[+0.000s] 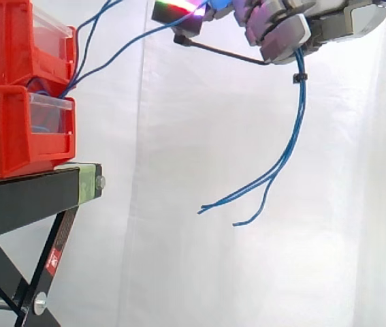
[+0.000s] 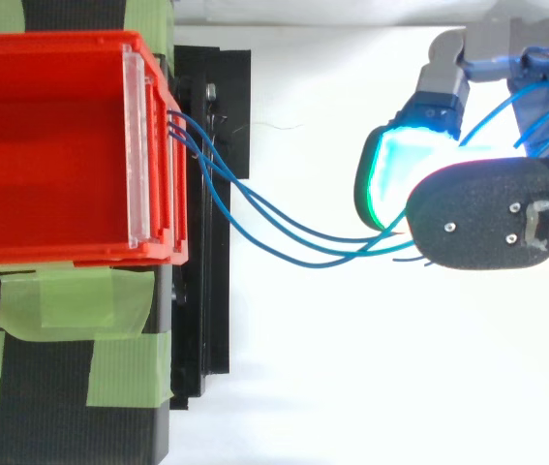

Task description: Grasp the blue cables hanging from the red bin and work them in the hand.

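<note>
**Working the blue cables while the span has slack**

From my console, the robot hand [image 1: 295, 30] sits at about 1 o'clock in the side view. Its fingers are curled round the blue cables [image 1: 292, 139], so the grasp is made. Below the fingers the cables drop toward 6 o'clock and end free in open air, touching nothing.

I judge the step in hand to be working them. I would roll the strands between the pads with small motions and leave the wrist where it is. Any pull toward 3 o'clock would take up the sag in the span and tug at the bin. From above, that span bows loosely from the hand toward 9 o'clock, so I read some slack there.

Farther off, the cables enter the front of the red bin [image 2: 61, 41], crossing its lip above the counter [image 1: 22, 197] that carries it. That lip is the one edge where I think they could snag. There is open room between hand and bin, and below the hand too. Behind everything hangs the white curtain [image 1: 179, 259].
</note>
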Motion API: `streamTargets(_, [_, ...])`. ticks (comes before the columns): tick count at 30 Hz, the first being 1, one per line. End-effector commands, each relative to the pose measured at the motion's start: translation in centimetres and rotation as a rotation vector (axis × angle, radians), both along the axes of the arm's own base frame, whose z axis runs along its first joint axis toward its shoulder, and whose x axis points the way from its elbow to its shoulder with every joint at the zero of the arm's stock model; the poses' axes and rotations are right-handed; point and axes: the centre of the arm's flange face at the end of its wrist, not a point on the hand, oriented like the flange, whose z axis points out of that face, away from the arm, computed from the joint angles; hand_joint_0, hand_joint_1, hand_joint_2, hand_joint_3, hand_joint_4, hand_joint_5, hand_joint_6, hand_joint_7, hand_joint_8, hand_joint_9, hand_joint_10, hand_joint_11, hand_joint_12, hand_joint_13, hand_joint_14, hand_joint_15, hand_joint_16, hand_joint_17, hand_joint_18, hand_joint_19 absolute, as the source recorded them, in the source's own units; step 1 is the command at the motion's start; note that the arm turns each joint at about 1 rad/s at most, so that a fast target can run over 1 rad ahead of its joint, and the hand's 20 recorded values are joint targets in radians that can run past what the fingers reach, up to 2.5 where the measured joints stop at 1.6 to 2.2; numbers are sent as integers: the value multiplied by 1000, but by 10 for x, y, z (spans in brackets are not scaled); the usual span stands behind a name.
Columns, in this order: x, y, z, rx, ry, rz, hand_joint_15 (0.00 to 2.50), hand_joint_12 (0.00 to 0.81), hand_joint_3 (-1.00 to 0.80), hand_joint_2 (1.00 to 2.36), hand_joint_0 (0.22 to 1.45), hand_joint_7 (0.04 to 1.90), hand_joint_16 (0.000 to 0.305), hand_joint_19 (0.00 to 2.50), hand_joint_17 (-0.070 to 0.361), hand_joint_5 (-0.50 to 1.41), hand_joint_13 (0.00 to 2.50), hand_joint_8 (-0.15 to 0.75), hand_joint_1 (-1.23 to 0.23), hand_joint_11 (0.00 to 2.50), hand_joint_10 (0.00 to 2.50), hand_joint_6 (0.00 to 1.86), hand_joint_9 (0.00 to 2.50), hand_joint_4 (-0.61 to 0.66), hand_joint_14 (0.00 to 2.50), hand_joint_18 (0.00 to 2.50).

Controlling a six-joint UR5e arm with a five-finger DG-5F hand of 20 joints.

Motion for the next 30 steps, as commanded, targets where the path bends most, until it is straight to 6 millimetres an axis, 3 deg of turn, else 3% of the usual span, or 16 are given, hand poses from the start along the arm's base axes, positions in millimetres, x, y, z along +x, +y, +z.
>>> streamTargets(1, [0, 0, 0, 0, 0, 0, 1514, 444, -325, 1023, 900, 1459, 46, 1301, 103, 608, 976, 363, -680, 2201, 2500, 8, 797, 245, 2500, 1439])
streamTargets(30, [0, 0, 0, 0, 0, 0, 1521, 444, -360, 1022, 908, 1465, 45, 1327, 101, 596, 952, 360, -676, 2205, 2500, 8, 777, 234, 2500, 1403])
